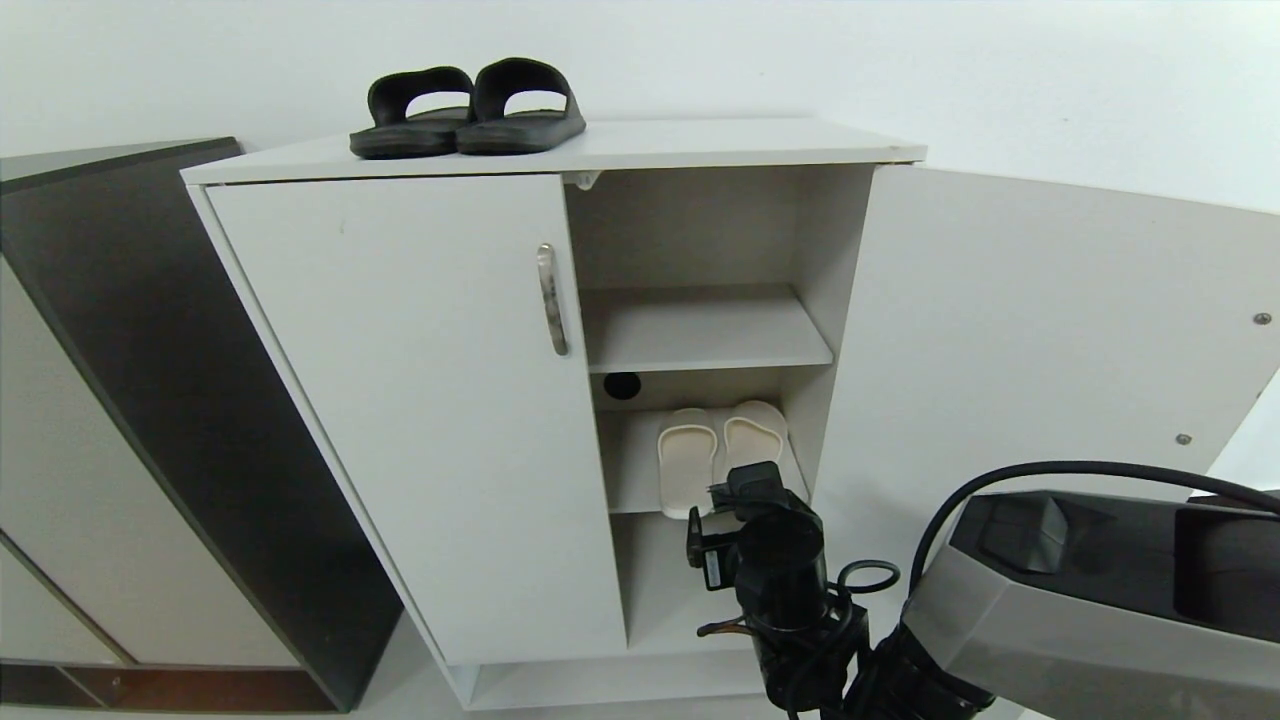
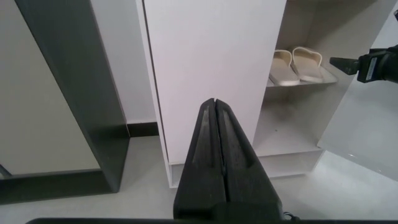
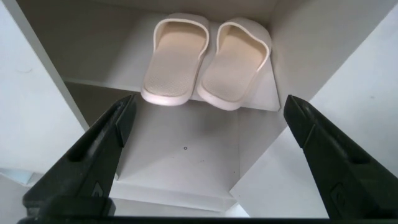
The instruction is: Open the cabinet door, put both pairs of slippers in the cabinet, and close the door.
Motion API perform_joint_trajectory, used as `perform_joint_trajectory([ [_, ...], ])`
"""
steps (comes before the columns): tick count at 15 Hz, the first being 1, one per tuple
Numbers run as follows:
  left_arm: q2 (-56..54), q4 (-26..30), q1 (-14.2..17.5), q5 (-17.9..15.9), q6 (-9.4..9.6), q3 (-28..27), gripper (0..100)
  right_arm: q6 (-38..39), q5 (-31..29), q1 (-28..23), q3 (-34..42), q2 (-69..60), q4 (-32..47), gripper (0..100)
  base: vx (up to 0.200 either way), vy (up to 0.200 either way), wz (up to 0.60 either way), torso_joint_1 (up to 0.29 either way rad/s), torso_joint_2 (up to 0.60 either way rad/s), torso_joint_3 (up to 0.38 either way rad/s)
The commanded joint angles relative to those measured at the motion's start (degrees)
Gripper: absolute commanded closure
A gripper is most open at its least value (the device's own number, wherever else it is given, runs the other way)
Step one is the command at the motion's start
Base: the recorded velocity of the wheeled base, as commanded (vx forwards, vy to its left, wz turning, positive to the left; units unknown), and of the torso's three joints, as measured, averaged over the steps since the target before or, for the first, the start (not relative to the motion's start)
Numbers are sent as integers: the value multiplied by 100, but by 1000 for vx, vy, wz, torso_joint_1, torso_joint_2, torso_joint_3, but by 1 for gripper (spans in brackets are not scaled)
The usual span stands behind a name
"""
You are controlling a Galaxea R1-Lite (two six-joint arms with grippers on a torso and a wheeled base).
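The white board cabinet (image 1: 420,420) stands on the pale floor (image 2: 143,186). Its flat top (image 1: 720,140) carries a pair of black rubber slide slippers (image 1: 467,110), side by side and touching, at the front edge near the left corner. The white middle shelf (image 1: 630,465) holds a pair of cream slippers (image 1: 720,450) toward its right end, their near ends just over the front edge.

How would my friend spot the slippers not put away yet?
Find the white cabinet with one door open. On its flat top, toward the left, sits a pair of black slide slippers. The only other pair is cream and lies inside on a shelf.
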Motion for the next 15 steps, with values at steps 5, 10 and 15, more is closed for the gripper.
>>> perform_joint_trajectory([
  [5, 2, -1, 1, -8, -1, -1, 100, -27, 0, 2, 0, 17, -2, 0, 0, 200, 0, 3, 4, 5],
  [10, 2, -1, 1, -8, -1, 7, 100, -36, 0, 2, 8, 17, -2, 0, 0, 200, 0, 0, 3, 4],
  [15, 2, -1, 1, -8, -1, -1, 100, -177, 79, -7, 175, 17, -151, 0, 0, 200, 0, 0, 2, 3],
])
